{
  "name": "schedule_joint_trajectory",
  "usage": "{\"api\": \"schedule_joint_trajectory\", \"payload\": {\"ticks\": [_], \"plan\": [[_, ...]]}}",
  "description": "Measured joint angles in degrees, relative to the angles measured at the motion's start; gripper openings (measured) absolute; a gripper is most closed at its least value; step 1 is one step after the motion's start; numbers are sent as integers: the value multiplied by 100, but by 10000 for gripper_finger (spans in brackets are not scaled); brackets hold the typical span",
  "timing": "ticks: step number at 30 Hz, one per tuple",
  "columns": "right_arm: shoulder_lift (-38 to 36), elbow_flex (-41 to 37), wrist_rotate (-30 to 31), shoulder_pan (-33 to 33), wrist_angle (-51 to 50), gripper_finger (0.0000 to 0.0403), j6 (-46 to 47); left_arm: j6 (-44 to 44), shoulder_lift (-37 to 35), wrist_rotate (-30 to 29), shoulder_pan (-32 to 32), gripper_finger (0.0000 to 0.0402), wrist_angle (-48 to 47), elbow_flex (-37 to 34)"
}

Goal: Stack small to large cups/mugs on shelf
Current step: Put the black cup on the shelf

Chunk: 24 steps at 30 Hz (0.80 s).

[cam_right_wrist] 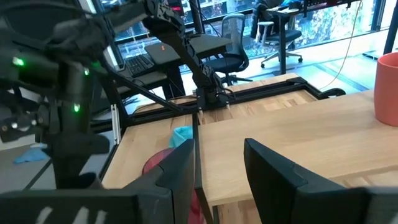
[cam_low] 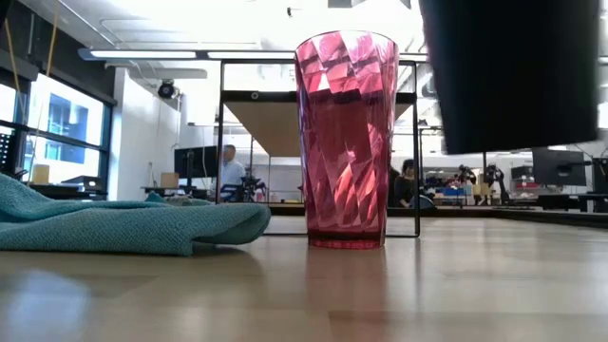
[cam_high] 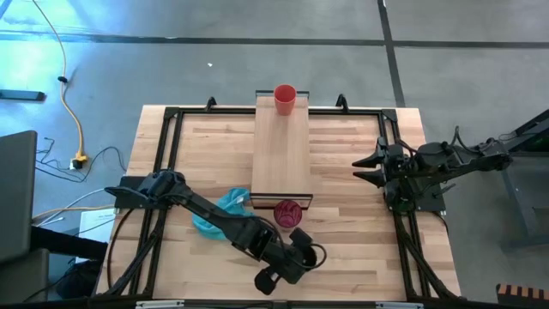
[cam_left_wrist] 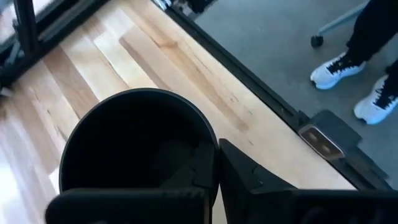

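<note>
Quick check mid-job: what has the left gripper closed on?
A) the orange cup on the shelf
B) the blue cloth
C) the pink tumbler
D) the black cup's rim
D: in the left wrist view the left gripper pinches the black cup's rim, one finger inside, one outside; the pink tumbler stands free nearby.

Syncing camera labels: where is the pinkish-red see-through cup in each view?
High view: pinkish-red cup stands on the tabletop just off the shelf's near short end, right of the blue cloth.
Low view: cup upright at centre, cloth to its left.
Left wrist view: not in it.
Right wrist view: only a red sliver below the shelf edge.
Shared landmark: the blue cloth.
</note>
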Motion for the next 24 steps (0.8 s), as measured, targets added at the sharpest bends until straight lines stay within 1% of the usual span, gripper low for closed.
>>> {"api": "schedule_joint_trajectory", "payload": {"ticks": [7,14,18,24], "plan": [[0,0,0,0,-303,130,184,-372,2,1,1,1,-1176,789],[0,0,2,0,-491,130,286,-601,2,-13,65,0,-2159,1596],[0,0,2,0,-489,130,286,-753,-142,-115,212,0,-2478,1571],[0,0,2,0,-491,130,303,-919,-411,-151,450,0,-2674,1579]]}}
